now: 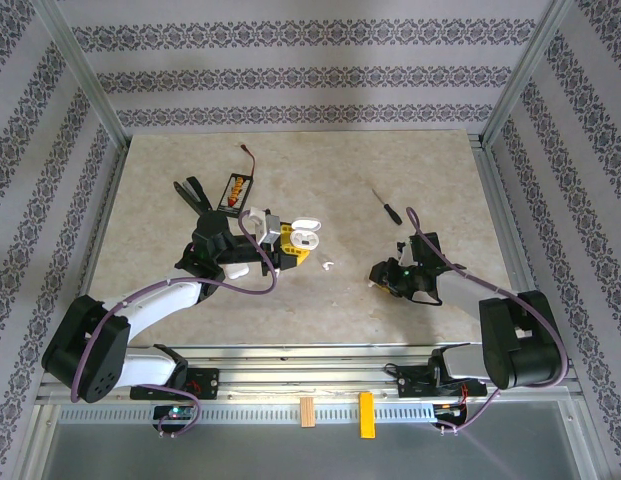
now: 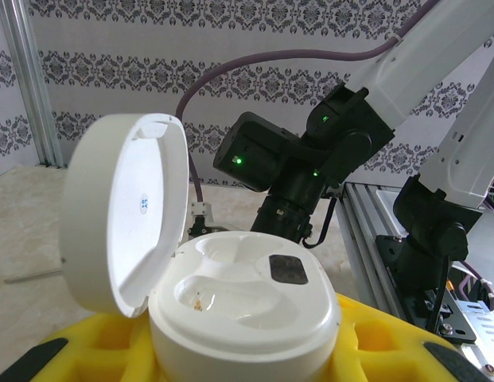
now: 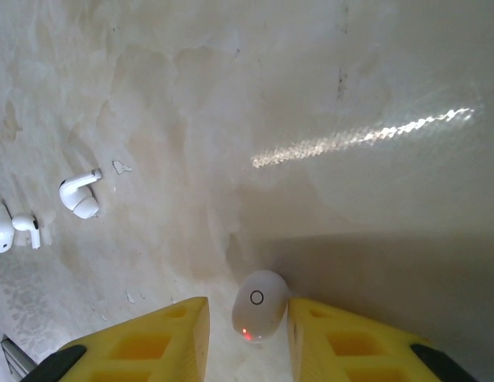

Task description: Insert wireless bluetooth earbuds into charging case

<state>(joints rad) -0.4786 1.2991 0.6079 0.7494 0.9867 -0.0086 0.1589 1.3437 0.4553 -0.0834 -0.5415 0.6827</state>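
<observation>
Gripper on my left (image 2: pixel 243 350) is clamped on the open charging case (image 2: pixel 247 306), with its lid (image 2: pixel 123 207) up. My right gripper (image 3: pixel 247 310) has its fingers apart, with a small white device (image 3: pixel 260 306) between them. The earbuds (image 3: pixel 79 195) lie on the bench (image 3: pixel 326 95) to its left, between my two arms. The nearest one's stem slants away.
</observation>
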